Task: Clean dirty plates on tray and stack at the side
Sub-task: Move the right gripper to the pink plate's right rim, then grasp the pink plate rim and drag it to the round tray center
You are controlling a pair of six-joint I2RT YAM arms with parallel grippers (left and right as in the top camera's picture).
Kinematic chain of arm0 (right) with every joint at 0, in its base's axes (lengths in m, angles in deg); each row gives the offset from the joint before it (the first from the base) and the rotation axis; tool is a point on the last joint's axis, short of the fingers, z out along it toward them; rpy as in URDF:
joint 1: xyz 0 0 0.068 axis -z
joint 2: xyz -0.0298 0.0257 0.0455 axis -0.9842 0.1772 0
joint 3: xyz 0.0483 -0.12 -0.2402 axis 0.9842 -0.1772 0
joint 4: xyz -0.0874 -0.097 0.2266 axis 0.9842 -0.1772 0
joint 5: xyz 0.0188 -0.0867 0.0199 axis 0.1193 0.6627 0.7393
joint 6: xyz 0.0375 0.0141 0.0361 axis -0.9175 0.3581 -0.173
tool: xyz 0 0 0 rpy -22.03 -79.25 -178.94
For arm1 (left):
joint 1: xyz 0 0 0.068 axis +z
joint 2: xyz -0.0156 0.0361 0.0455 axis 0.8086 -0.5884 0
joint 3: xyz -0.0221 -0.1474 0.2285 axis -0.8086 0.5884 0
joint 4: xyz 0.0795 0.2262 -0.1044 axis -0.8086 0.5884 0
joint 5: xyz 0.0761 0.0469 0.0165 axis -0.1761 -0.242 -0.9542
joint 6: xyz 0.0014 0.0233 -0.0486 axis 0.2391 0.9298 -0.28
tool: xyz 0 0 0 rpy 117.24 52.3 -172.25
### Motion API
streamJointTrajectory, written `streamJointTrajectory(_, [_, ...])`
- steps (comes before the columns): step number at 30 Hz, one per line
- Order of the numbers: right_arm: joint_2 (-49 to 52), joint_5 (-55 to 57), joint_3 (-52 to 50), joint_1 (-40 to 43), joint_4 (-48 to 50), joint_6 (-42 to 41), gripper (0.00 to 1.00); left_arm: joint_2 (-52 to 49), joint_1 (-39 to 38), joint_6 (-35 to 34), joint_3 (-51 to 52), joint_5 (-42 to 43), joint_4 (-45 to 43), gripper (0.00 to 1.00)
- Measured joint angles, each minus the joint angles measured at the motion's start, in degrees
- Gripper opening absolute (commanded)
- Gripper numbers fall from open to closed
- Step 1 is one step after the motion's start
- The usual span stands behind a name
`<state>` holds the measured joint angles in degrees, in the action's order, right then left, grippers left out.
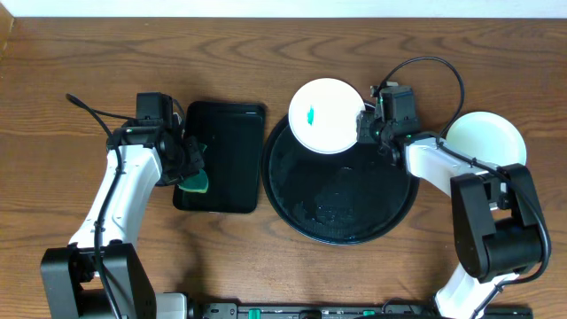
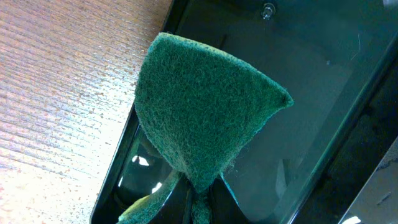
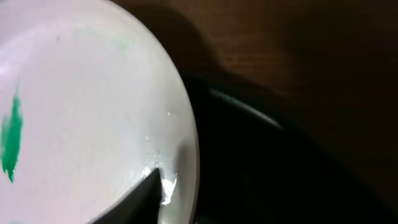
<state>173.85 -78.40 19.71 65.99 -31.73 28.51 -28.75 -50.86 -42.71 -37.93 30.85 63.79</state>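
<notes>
At the table: my right gripper meets the dirty plate at its 3 o'clock rim. The plate lies across the 12 o'clock edge of the round tray, its green smear just toward 9 o'clock of centre. One fingertip shows on the inner face of the rim in the wrist view. The other is out of sight, so I cannot tell whether the jaws have closed on the rim or merely straddle it. My left gripper is clamped tight on a green sponge, folded into a wedge, over the rectangular tray at 9 o'clock of the round one. A second white plate rests on the wood out at 2 o'clock, partly behind the right arm.

As I judge it, the step is moving this plate fully onto the round tray. Done well, that means a pinch deep enough over the rim that the plate cannot pivot. I would hold it level and bring it in from the tray's edge, so the whole plate rests on the tray.
</notes>
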Motion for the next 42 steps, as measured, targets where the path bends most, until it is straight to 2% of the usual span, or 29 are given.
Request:
streamJointTrajectory(2, [0.0, 0.1, 0.0, 0.0, 0.0, -0.2, 0.06, 0.0, 0.0, 0.0, 0.0, 0.0, 0.0, 0.08])
streamJointTrajectory(4, [0.0, 0.1, 0.0, 0.0, 0.1, -0.2, 0.02, 0.0, 0.0, 0.0, 0.0, 0.0, 0.0, 0.08])
streamJointTrajectory(5, [0.0, 0.1, 0.0, 0.0, 0.1, -0.4, 0.03, 0.0, 0.0, 0.0, 0.0, 0.0, 0.0, 0.08])
streamJointTrajectory(6, [0.0, 0.2, 0.0, 0.0, 0.0, -0.5, 0.17, 0.0, 0.0, 0.0, 0.0, 0.0, 0.0, 0.08])
streamJointTrajectory(8, [0.0, 0.2, 0.0, 0.1, 0.0, -0.5, 0.26, 0.0, 0.0, 0.0, 0.0, 0.0, 0.0, 0.08])
streamJointTrajectory(17, [0.0, 0.2, 0.0, 0.1, -0.8, -0.5, 0.30, 0.0, 0.0, 0.0, 0.0, 0.0, 0.0, 0.08])
streamJointTrajectory(19, [0.0, 0.2, 0.0, 0.0, -0.8, -0.5, 0.26, 0.0, 0.0, 0.0, 0.0, 0.0, 0.0, 0.08])
streamJointTrajectory(21, [0.3, 0.2, 0.0, -0.2, -0.6, -0.5, 0.17, 0.0, 0.0, 0.0, 0.0, 0.0, 0.0, 0.08])
streamJointTrajectory(23, [1.1, 0.1, 0.0, -0.3, -0.5, -0.5, 0.14, 0.0, 0.0, 0.0, 0.0, 0.0, 0.0, 0.08])
streamJointTrajectory(25, [1.6, 0.1, 0.0, -0.6, -0.2, -0.5, 0.03, 0.0, 0.0, 0.0, 0.0, 0.0, 0.0, 0.08])
streamJointTrajectory(26, [1.7, 0.1, 0.0, -0.6, -0.2, -0.4, 0.01, 0.0, 0.0, 0.0, 0.0, 0.0, 0.0, 0.08])
streamJointTrajectory(30, [1.2, -0.3, 0.2, -0.6, -0.2, -0.8, 0.01, 0.0, 0.0, 0.0, 0.0, 0.0, 0.0, 0.07])
streamJointTrajectory(35, [-4.3, -0.3, -0.1, 0.1, -8.5, -0.7, 0.01, 0.0, 0.0, 0.0, 0.0, 0.0, 0.0, 0.08])
streamJointTrajectory(42, [-27.3, 0.6, 0.0, 2.8, -31.2, 0.7, 0.01, 0.0, 0.0, 0.0, 0.0, 0.0, 0.0, 0.08])
